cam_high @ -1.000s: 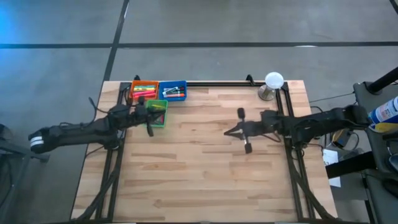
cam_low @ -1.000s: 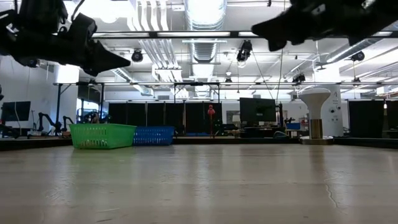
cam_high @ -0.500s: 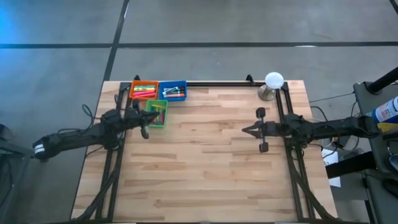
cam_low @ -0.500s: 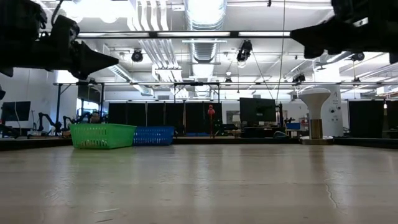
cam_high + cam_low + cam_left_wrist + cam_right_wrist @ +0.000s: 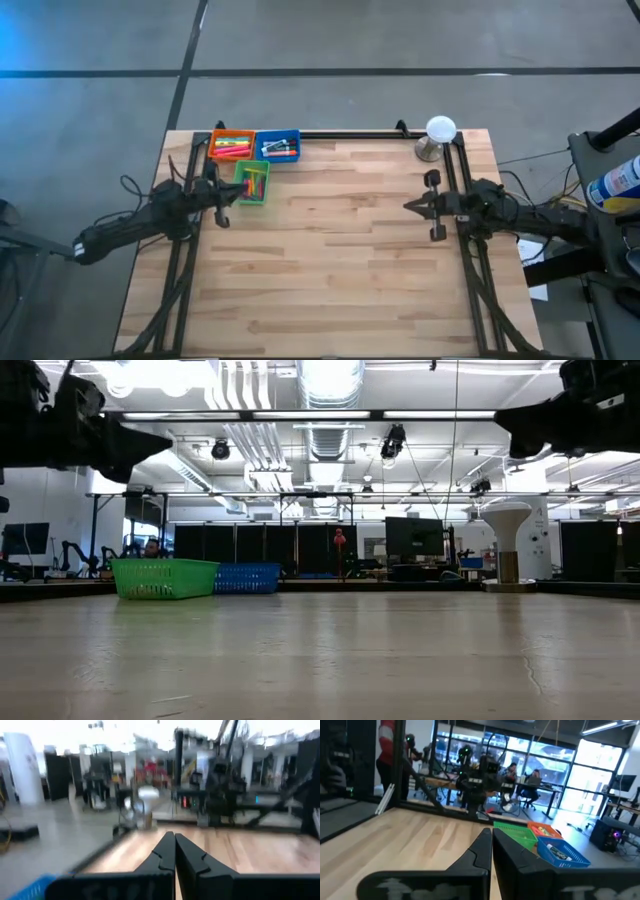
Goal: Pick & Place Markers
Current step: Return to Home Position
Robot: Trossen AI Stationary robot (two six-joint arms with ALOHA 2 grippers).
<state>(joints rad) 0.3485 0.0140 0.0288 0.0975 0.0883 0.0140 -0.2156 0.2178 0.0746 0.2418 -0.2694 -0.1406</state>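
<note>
Step in hand, as I judge it: sorting done, both arms going to rest.

- My left arm [image 5: 140,218]: stretched high over the left edge of the bench [image 5: 330,280], wrist level, aimed toward the middle.
- My left fingers [image 5: 161,856]: pressed together, holding nothing, just beside the green bin [image 5: 165,578].
- Markers [image 5: 232,148]: none loose on the bench; all lie in the orange bin [image 5: 231,132], the green bin and the blue bin [image 5: 247,578], clustered at the far left corner.
- My right arm [image 5: 500,208]: reaching in level from the right edge, well apart from the bins.
- My right fingers [image 5: 479,851]: closed, empty.

Next move, by my reckoning: fold each arm home, with the left kept clear of the green bin. Nothing remains to grasp.
</note>
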